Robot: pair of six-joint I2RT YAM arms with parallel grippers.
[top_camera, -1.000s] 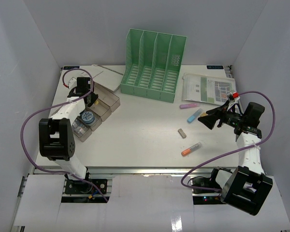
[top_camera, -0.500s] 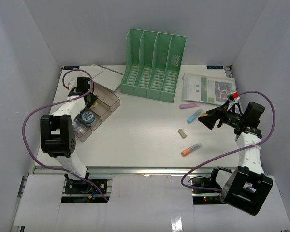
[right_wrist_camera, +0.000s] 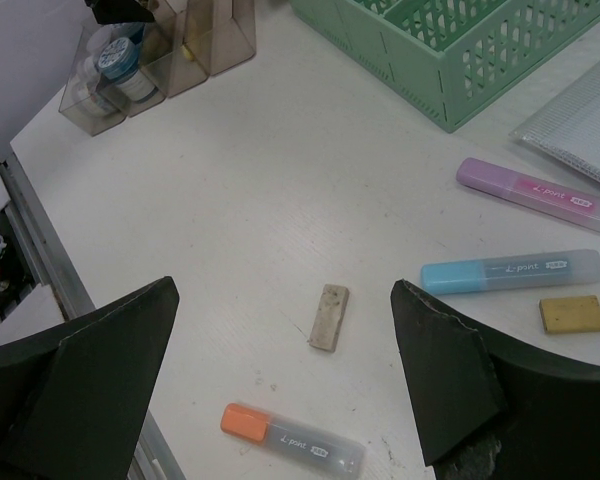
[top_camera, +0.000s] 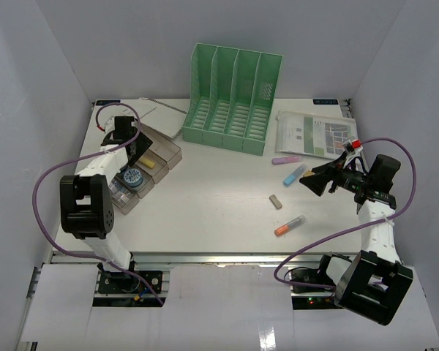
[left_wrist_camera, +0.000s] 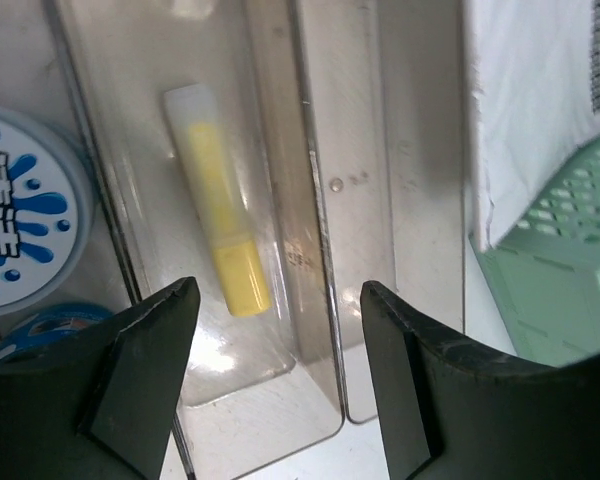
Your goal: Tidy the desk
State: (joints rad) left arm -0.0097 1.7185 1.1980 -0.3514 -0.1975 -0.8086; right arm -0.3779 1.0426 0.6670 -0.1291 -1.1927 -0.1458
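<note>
The desk [top_camera: 219, 197] is a white tabletop. At its left, my left gripper [top_camera: 135, 150] hangs open over a clear compartment box [top_camera: 164, 150]. In the left wrist view a yellow highlighter [left_wrist_camera: 218, 230] lies flat in one compartment, just beyond my left gripper [left_wrist_camera: 277, 300], whose fingers do not touch it. My right gripper [top_camera: 311, 181] hovers open at the right. The right wrist view shows a beige eraser [right_wrist_camera: 328, 317] on the desk below the right gripper [right_wrist_camera: 283, 300], with an orange highlighter [right_wrist_camera: 290, 437] nearer.
A green file rack [top_camera: 234, 99] stands at the back, papers [top_camera: 318, 135] to its right. A purple highlighter [top_camera: 286, 159], a blue highlighter [top_camera: 293, 174] and a yellow eraser [right_wrist_camera: 571, 313] lie near the right gripper. Containers [top_camera: 132, 177] fill the box's near compartments.
My left gripper's jaws have opened wide, and the yellow highlighter now shows lying loose in the box compartment. The right arm has not moved.
</note>
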